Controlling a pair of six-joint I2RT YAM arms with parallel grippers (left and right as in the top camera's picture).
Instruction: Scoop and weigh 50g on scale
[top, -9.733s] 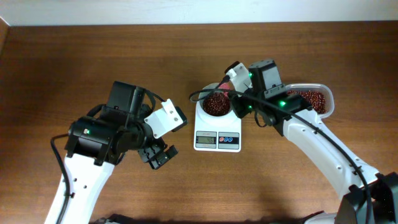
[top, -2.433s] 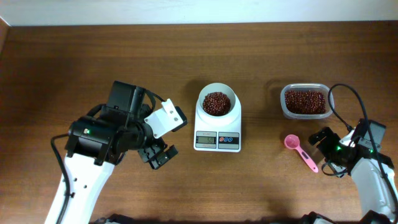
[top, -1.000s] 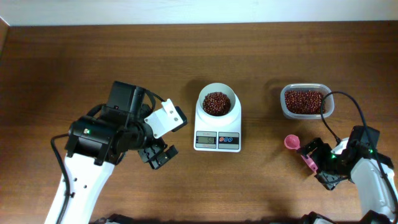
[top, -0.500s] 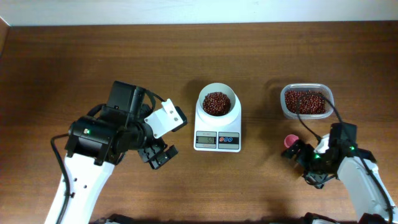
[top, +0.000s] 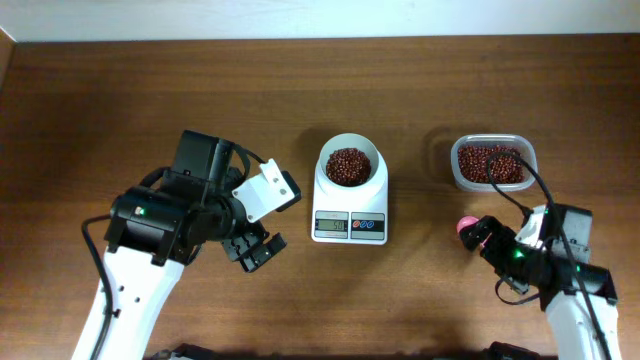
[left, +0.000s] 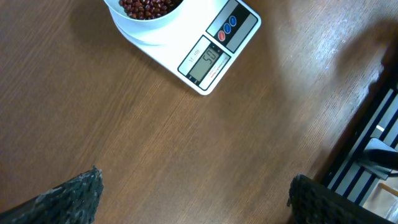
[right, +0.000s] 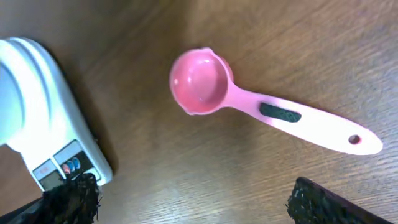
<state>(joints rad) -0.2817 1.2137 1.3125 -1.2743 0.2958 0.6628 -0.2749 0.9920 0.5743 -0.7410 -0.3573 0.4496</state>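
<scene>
**Spoon down, beans sit in the scale bowl**

Both jaws gape wide, holding nothing. Just ahead of the right jaws the pink spoon (right: 273, 115) lies on the counter (right: 186, 180). It looks light and stiff, best pinched mid-handle. Farther off, the scale (top: 349, 225) carries the beans (top: 348, 166), loose and probably quick to spill.

We see small red-brown beans (top: 348, 166) bowled on the white digital scale (top: 349, 227); right of it a clear rectangular plastic tub (top: 453, 166), and a pink plastic spoon (right: 245, 102) nearer us.
</scene>
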